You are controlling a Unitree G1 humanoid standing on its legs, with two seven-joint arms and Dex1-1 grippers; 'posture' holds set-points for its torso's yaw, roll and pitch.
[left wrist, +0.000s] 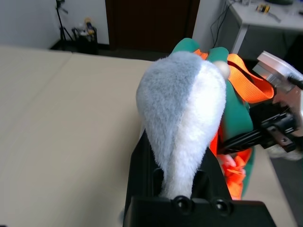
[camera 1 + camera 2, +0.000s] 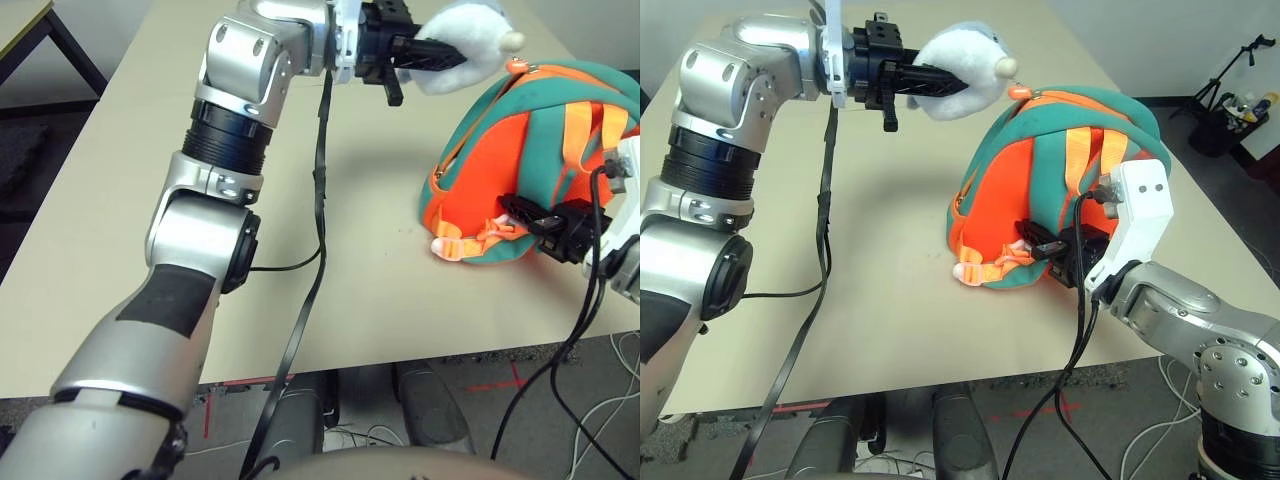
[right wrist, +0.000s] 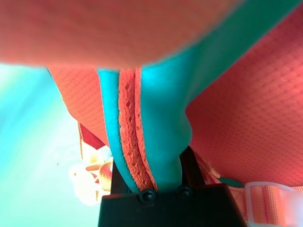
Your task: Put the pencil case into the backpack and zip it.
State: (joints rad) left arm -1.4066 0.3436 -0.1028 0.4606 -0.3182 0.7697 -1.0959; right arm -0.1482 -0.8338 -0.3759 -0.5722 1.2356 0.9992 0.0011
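The orange backpack (image 2: 1040, 180) with teal trim lies on the table right of centre, its orange straps facing up. A grey-and-white plush figure (image 2: 965, 70) is beside its far end. My left gripper (image 2: 945, 85) reaches in from the left and is shut on that plush figure (image 1: 189, 109), which sits between the black fingers. At the near side of the backpack, my right gripper (image 2: 1045, 245) is shut on a fold of its teal and orange edge (image 3: 161, 142). The pencil case is that plush figure.
A black strap (image 2: 318, 200) hangs from my left wrist across the beige table (image 2: 100, 200) and over its front edge. Black cables (image 2: 1080, 330) trail from my right wrist off the table. An orange buckle strap (image 2: 985, 265) lies at the backpack's near corner.
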